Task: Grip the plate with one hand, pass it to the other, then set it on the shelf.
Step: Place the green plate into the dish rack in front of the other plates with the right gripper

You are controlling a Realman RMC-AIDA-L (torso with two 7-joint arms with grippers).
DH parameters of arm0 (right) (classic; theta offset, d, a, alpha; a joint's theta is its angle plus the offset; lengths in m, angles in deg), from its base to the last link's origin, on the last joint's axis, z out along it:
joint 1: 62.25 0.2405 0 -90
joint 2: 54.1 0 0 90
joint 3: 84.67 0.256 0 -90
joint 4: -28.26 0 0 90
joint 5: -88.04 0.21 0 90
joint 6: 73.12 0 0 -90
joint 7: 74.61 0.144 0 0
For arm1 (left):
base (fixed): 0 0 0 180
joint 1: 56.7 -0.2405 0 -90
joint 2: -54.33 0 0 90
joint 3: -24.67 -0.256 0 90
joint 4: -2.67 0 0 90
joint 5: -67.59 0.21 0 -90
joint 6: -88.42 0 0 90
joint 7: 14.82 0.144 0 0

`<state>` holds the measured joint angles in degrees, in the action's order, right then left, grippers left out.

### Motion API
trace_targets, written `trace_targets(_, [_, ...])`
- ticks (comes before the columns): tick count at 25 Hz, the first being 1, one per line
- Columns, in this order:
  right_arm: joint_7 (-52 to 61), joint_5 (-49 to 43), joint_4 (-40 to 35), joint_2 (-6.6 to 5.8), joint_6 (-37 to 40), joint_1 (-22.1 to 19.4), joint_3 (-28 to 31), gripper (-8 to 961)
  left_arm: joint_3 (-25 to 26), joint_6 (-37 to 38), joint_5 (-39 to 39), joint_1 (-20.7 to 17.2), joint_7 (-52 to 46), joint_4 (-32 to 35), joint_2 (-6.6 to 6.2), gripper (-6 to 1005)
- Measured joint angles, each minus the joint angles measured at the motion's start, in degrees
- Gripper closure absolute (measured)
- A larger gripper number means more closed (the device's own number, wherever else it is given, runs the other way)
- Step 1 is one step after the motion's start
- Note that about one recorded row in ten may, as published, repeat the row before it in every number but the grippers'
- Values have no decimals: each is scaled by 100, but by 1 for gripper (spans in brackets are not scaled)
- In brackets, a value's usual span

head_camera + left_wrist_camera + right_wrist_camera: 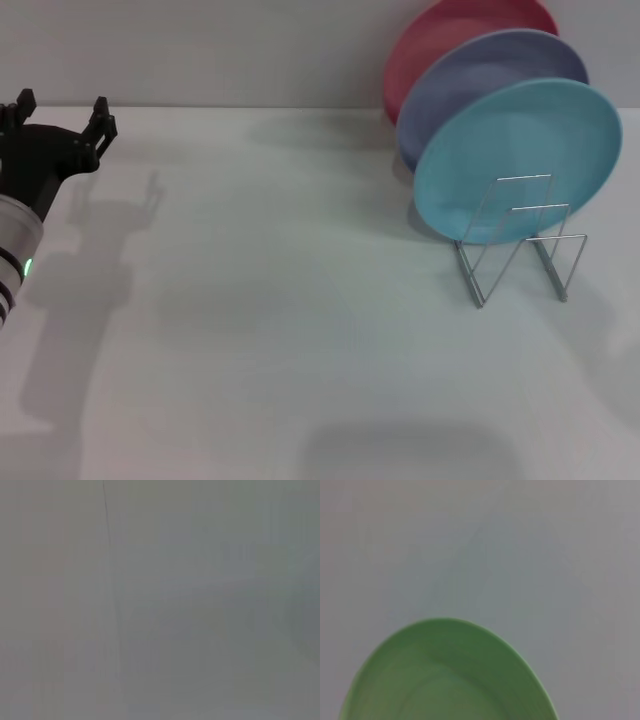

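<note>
A light green plate (450,675), plain and unpatterned, is seen in the right wrist view against a pale grey surface. In the head view, a sky-blue plate (520,160), a lavender plate (470,80) and a pinkish-red plate (430,40) are shown, all plain. The wire rack (520,245) is silver. The table (280,320) is white. The left gripper (60,125) is black, on a white and silver arm (15,250) marked by a small green light.

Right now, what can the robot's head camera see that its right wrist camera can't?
Only the head view shows the left gripper, open at the table's far left, and the wire shelf holding the sky-blue plate, lavender plate and red plate. Only the right wrist view shows the green plate. Only the head view clearly shows the white table.
</note>
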<state>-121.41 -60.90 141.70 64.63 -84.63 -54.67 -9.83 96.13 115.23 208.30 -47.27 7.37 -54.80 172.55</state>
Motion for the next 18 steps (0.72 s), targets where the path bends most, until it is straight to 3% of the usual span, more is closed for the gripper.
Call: trace_targets(18, [-10, 547, -496, 5, 499, -159, -312, 911, 6, 86, 45, 159, -110, 192, -6, 179])
